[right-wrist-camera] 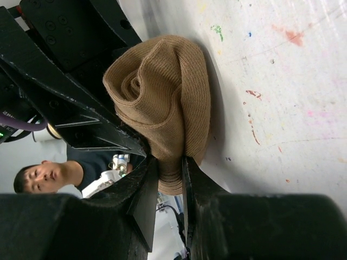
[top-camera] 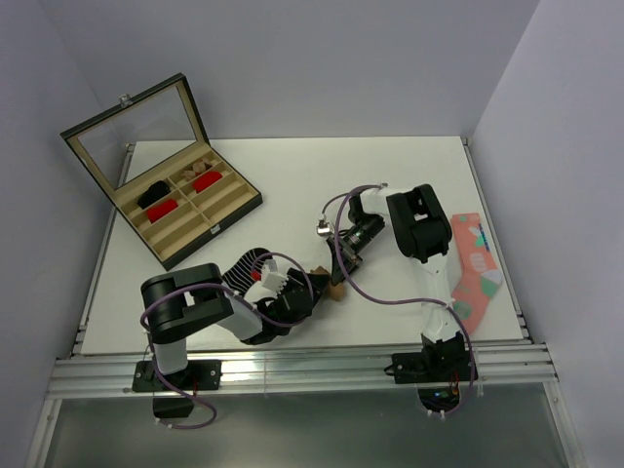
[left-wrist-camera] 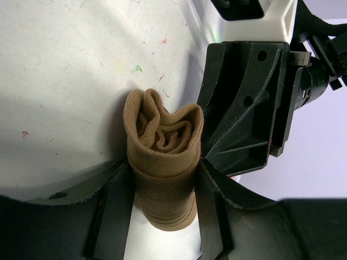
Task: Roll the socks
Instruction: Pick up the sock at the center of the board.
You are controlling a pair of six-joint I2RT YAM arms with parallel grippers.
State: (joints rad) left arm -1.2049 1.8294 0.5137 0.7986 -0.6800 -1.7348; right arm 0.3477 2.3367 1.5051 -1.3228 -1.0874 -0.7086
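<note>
Tan sock: a plain tan-brown sock (left-wrist-camera: 165, 162) wound into a tight roll, its spiral folds showing at the open end; it is held sideways in both grippers, at or just over the white table (top-camera: 292, 175), near the front edge at the middle, between the two wrists.
Striped sock: black with thin white stripes (top-camera: 252, 263), it seems to lie flat beside the left arm, partly hidden by it.
Box: a black case (top-camera: 219, 234) at the back left, its glazed lid (top-camera: 136, 127) tipped open; its compartments hold two red bundles (top-camera: 163, 208), one black piece (top-camera: 151, 193) and some pale things too small to tell.
Left arm: bent low across the front, left gripper (left-wrist-camera: 165, 179) around the roll, its jaws touching both sides.
Right arm: elbow raised, wrist angled down and left; right gripper (right-wrist-camera: 171, 162) pinches the roll's narrow end between nearly closed jaws.
Elsewhere: a coral-pink sock (top-camera: 475, 263) lies flat at the right edge.
</note>
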